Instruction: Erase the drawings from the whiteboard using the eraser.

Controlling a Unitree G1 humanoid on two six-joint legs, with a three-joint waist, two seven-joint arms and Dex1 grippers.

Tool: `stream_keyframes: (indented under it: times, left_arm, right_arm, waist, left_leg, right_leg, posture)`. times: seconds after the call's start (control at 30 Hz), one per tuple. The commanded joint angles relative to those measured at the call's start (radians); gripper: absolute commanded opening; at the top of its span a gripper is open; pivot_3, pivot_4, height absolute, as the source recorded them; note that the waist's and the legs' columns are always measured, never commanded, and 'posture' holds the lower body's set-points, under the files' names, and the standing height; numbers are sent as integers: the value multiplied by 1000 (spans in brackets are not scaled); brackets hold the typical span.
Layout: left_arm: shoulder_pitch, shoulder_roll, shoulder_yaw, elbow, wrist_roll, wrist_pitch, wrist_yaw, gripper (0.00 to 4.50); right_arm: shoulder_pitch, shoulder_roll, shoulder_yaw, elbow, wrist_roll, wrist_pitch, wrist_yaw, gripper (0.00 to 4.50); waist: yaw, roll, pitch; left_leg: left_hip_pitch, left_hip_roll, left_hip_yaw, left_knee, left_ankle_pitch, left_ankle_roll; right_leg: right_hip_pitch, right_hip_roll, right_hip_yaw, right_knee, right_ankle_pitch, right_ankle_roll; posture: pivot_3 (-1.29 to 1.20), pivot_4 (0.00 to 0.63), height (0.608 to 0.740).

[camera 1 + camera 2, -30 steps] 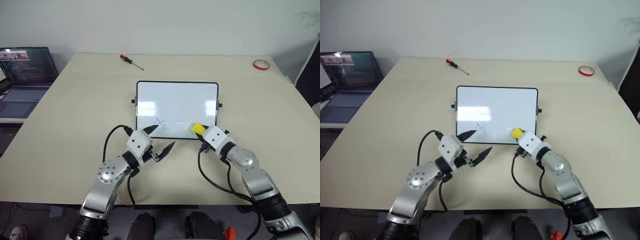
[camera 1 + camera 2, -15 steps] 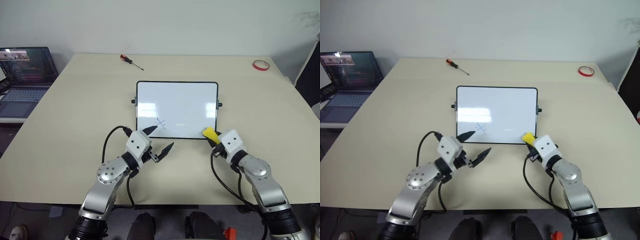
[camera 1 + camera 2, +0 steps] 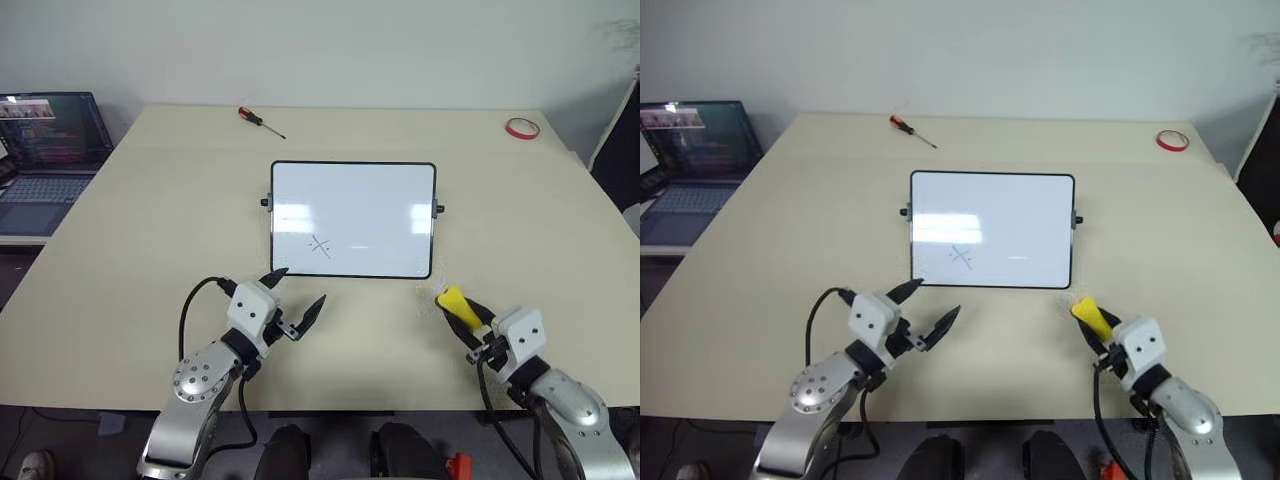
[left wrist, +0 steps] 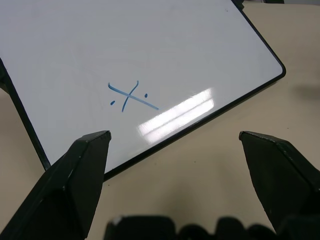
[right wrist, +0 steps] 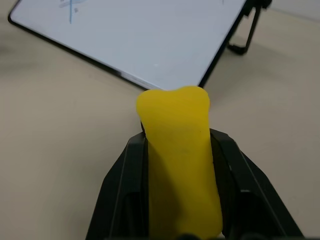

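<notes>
2 silver-grey arms, white wrist blocks, black cables, black pointed fingers (image 3: 312,310).

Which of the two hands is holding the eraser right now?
The right hand: it is shut on the yellow eraser, off the whiteboard's near right corner. The left hand is open and empty, in front of the near left corner.

Black-framed whiteboard (image 3: 353,190) propped at a tilt on table, one blue cross drawing (image 3: 320,245) left. Yellow eraser (image 3: 455,305) off board, near its right corner.
</notes>
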Motion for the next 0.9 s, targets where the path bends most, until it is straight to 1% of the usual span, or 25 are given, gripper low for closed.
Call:
stream_keyframes:
  times: [0.03,0.1,0.23,0.37,0.47,0.57,0.7,0.77,0.9]
  left_arm:
    - [-10,-6,-8,-56,-6,3,6,4500]
    - [-13,-5,-4,-57,-2,5,8,4500]
    - [-5,-13,54,-44,20,16,76,4500]
    - [16,-58,115,-28,-11,66,151,4500]
    - [22,-60,113,-23,-8,70,146,4500]
    - [24,-69,96,-39,-16,82,142,4500]
    - [16,-78,80,-46,-16,94,143,4500]
    - [11,-77,76,-50,-16,98,144,4500]
    - [8,-66,85,-59,-14,103,141,4500]
  right_arm:
    - [-39,6,-4,-44,13,-18,-13,1266]
    - [-55,6,-2,-50,13,-8,-16,1266]
    - [-119,10,9,-48,14,14,-26,1266]
    - [-202,30,49,-40,10,37,-30,1266]
    - [-260,48,84,-8,2,35,-29,1266]
    - [-356,74,142,57,-17,16,-19,1266]
    - [-556,143,230,240,-80,-34,-30,1266]
    - [-665,186,274,366,-132,-74,-50,1266]
    - [-864,273,314,638,-196,-145,-97,1266]
  waist:
    - [-1,0,0]
    - [0,0,0]
    - [1,0,0]
    - [1,0,0]
    - [2,0,0]
    - [1,-1,0]
    - [-3,-1,0]
    - [-4,-1,0]
    - [-4,-1,0]
  left_leg:
    - [1,0,1,0,0,0]
    - [1,0,1,0,0,0]
    - [0,0,1,0,0,0]
    - [0,0,1,0,0,0]
    - [0,0,1,0,0,0]
    - [0,0,1,0,0,0]
    - [1,0,1,1,0,0]
    - [2,0,2,0,0,0]
    - [2,0,2,0,0,0]
  right_leg:
    - [0,1,1,0,0,0]
    - [0,1,1,0,0,0]
    - [0,1,1,0,0,0]
    - [0,1,1,0,0,0]
    - [0,1,0,0,0,0]
    - [0,1,0,0,0,0]
    - [0,1,1,2,0,0]
    - [-1,1,1,3,1,-1]
    - [-1,1,1,4,0,-1]
  posture:
    - [0,150,740]
    - [0,150,740]
    - [0,150,740]
    - [0,150,740]
    - [0,150,740]
    - [0,150,740]
    - [0,150,740]
    - [0,150,740]
    - [0,150,740]
